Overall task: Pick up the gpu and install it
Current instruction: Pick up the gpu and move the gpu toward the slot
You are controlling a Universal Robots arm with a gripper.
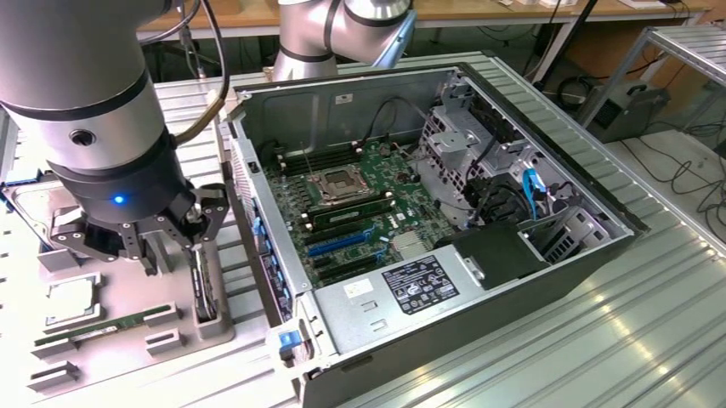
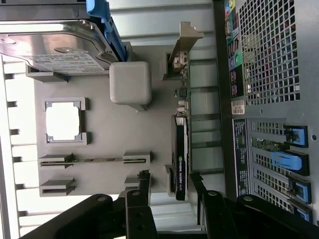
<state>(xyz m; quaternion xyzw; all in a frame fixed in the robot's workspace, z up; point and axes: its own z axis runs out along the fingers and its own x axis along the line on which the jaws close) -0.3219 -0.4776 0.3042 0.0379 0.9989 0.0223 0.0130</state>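
1. The small black expansion card with a silver end bracket, the gpu, stands on edge in a slot of the pale grey parts tray. It sits on the tray's side nearest the open black computer case.
2. The gripper has its fingers apart, one on either side of the card's thin upper edge, at the end away from the bracket. Nothing is clamped.
3. The card's long axis runs straight out from between the fingers toward the bracket, parallel to the case's near wall.
4. The wrist view gives us this straddle. The exterior view adds that the gripper hangs low over the tray on the ribbed metal worktop — whether the fingers touch the card, we cannot tell.
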